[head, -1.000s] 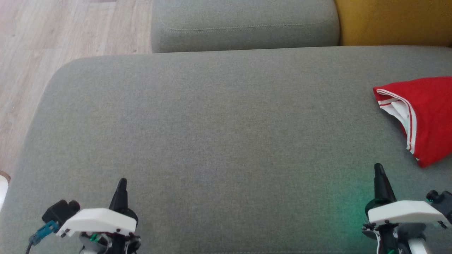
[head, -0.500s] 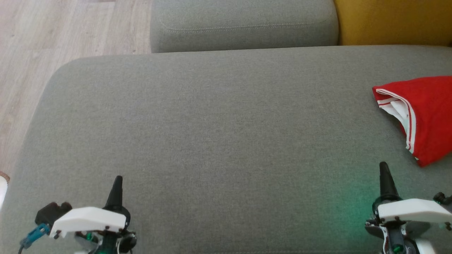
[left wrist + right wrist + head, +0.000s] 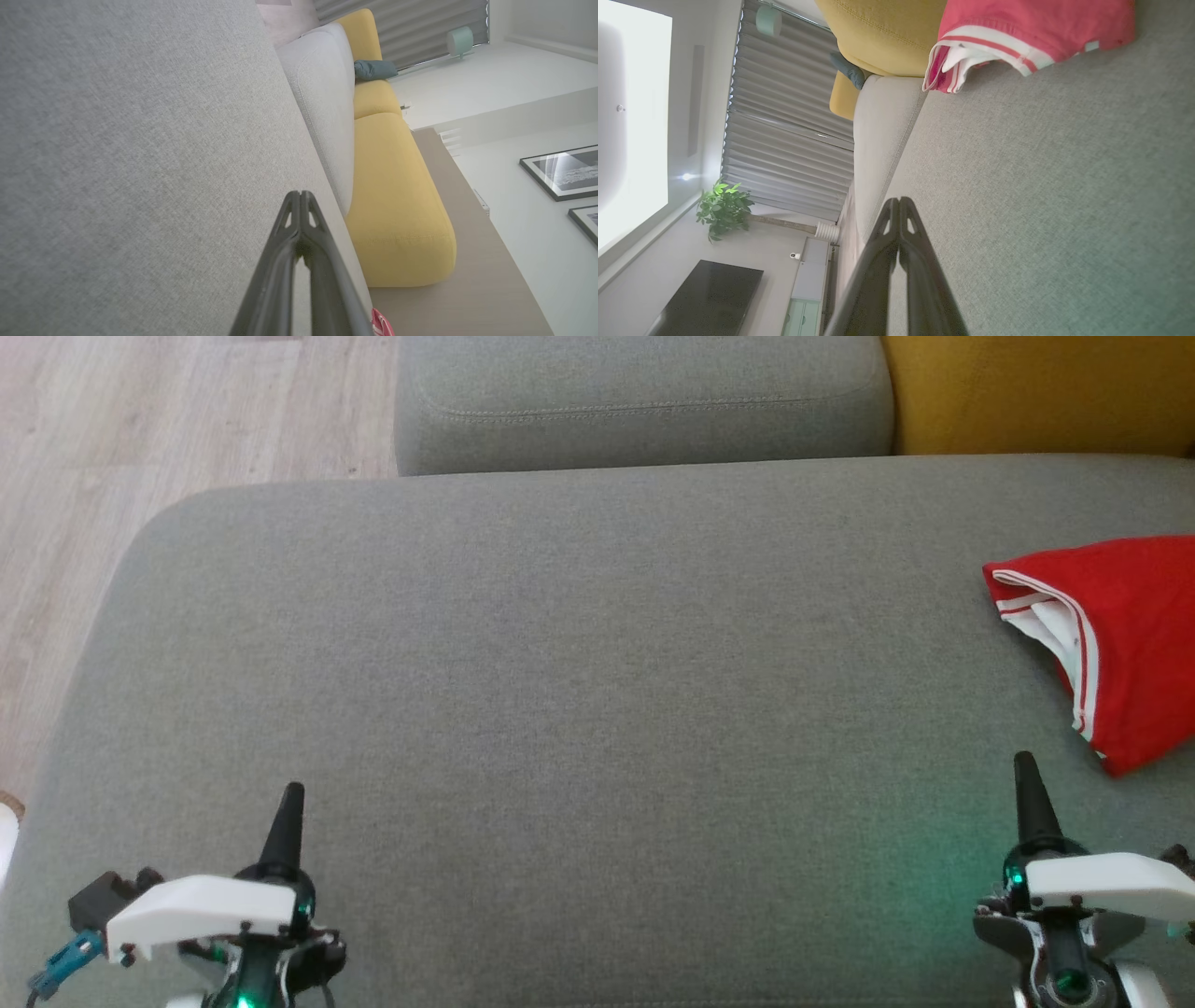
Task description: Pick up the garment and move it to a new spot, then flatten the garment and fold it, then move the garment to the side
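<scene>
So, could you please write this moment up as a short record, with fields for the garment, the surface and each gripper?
item: red garment with white striped trim, looks folded
location: on the grey sofa cushion, at the right edge of the head view
left gripper: shut, empty, low over the cushion's near left part
right gripper: shut, empty, near the garment's closest corner but apart from it
contact: neither gripper touches the garment
surroundings: yellow cushion behind on the right, wooden floor on the left
</scene>
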Controlling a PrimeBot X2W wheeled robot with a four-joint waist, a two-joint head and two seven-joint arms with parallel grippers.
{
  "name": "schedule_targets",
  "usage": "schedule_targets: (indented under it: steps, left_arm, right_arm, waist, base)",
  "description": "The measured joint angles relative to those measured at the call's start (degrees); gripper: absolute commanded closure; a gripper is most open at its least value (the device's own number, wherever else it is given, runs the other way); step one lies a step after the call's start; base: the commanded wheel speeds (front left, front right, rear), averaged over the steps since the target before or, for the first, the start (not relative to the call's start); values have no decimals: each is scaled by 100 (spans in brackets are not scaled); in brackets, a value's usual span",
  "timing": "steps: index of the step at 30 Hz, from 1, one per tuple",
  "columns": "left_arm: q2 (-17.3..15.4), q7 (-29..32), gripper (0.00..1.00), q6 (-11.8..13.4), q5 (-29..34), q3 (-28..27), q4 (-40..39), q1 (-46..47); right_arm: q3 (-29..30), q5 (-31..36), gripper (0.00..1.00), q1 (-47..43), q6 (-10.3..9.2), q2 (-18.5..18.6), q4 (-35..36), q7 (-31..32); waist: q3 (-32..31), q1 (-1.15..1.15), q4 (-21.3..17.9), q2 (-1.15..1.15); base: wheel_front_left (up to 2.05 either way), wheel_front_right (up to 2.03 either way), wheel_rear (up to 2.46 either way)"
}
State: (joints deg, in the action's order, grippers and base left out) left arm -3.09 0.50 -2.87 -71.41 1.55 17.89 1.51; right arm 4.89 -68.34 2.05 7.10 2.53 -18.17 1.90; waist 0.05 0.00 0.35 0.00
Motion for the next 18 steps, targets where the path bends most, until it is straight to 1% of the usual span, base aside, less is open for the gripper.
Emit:
schedule_targets:
  steps: [13,18]
  left_arm:
    - [15,203,100,-125,-745,-233,-80,35]
    - [26,302,100,-220,-1024,-276,-97,38]
  right_arm:
    - [109,-865,100,1,0,0,75,155]
    - [140,-1184,100,5,0,0,99,211]
  waist:
    - [5,0,-13,0]
    - [6,0,-18,0]
  base:
    - [0,0,0]
    - [0,0,0]
